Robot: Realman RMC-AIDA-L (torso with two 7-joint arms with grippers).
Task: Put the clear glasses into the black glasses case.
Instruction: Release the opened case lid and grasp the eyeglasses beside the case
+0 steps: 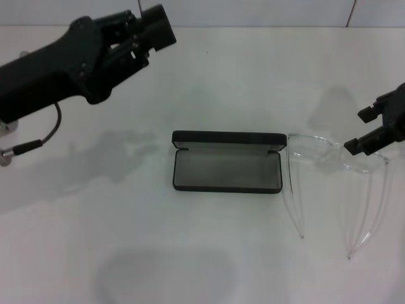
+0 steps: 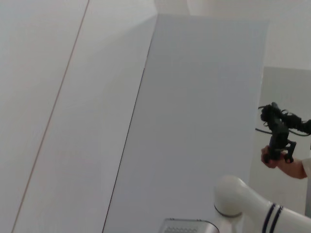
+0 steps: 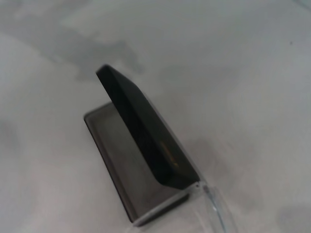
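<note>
The black glasses case (image 1: 227,170) lies open near the middle of the white table (image 1: 190,253), its lid standing up along the far edge and its grey-lined tray facing up, with nothing in it. That leaves the tray free to be loaded from above or from the near side, and the upright lid acts as a back stop.

The clear glasses (image 1: 329,171) rest on the table just to the right of the case, the frame front lying toward the far side and both temple arms unfolded and pointing toward the near edge. One end of the frame sits right beside the case's right end; whether they touch I cannot tell.

The right gripper (image 1: 373,130) hangs at the right edge of the scene above the far right end of the frame, its fingers spread apart and holding nothing, which reads as lining up for a pinch on the frame. The left gripper (image 1: 149,31) is held raised at the far left, well apart from both things; whether its fingers are spread or closed I cannot tell.
</note>
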